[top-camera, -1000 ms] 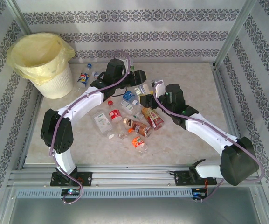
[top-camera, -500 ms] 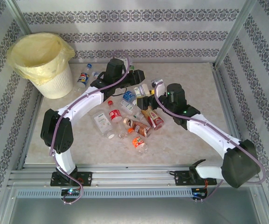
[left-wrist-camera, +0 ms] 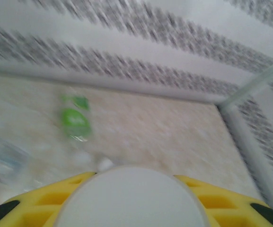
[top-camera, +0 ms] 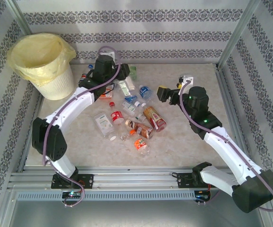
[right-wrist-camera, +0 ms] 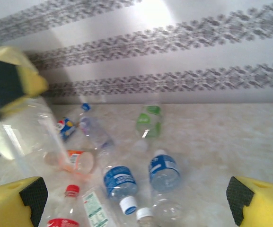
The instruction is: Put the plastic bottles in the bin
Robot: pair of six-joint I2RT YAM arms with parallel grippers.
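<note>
Right wrist view: pinching clear plastic bottle (right-wrist-camera: 37, 124) with left gripper (right-wrist-camera: 7, 90); spread wide apart at right gripper (right-wrist-camera: 137, 201).

- I read this as a robotics test cell in a lab, dressed to look domestic.
- Walls (top-camera: 141, 38): flat panels in grey-and-white damask-stripe wallpaper on three sides. The same pattern shows in both wrist views.
- Corner posts (top-camera: 236, 33): bare aluminium extrusion standing at the far corners.
- Tabletop (top-camera: 198, 137): beige marble-look sheet, edged with metal framing.
- Near edge: aluminium rails (top-camera: 136, 176) carry both bolted arm bases (top-camera: 72, 180), with a perforated metal strip (top-camera: 127, 195) below them.
- Lilac cables (top-camera: 109, 51) run loose along the arms.
- Household items on the table: a bag-lined bin (top-camera: 41, 61) and scattered drink bottles (top-camera: 141, 124).
</note>
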